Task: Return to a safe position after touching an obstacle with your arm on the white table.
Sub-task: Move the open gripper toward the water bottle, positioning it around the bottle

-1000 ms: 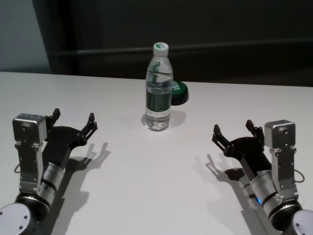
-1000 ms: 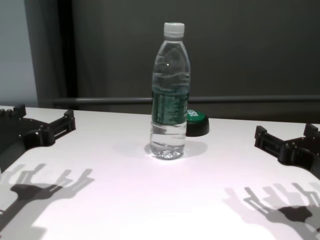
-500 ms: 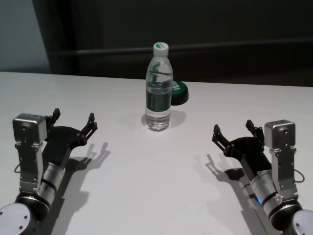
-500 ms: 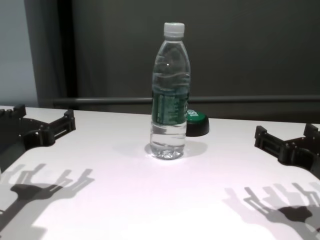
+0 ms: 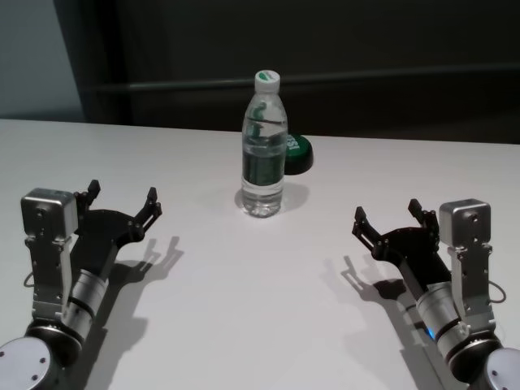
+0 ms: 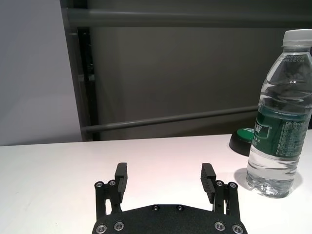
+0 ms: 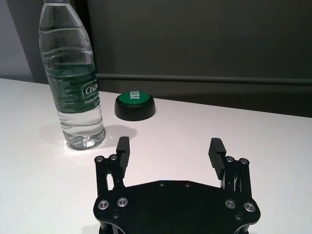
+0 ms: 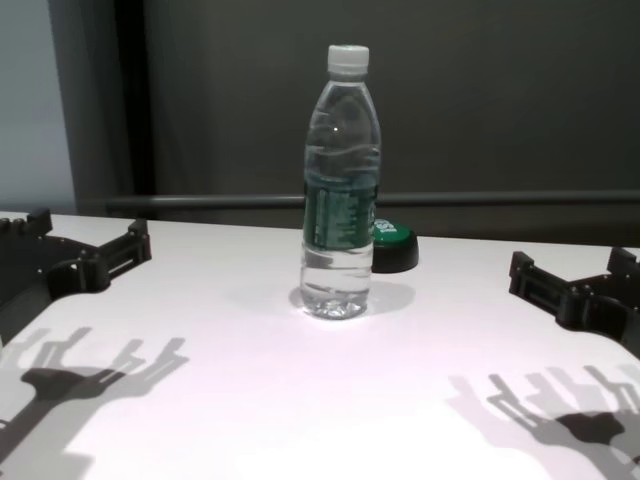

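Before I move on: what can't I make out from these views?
- Bottle cap: cut off by the right wrist view's top edge.
- Green puck: partly hidden behind the bottle in head, chest and left wrist views.
- Left gripper, right gripper: cut off by the chest view's side edges.
- Bottle label text: too small to read.

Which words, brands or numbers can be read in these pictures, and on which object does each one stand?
"Ces…": white brand lettering on the green label of the water bottle; the rest curves out of sight.
Small print on that label: too small to read.
White lettering on the green top of the button: blurred, not readable.
Left hand, right hand and white table: no text visible.
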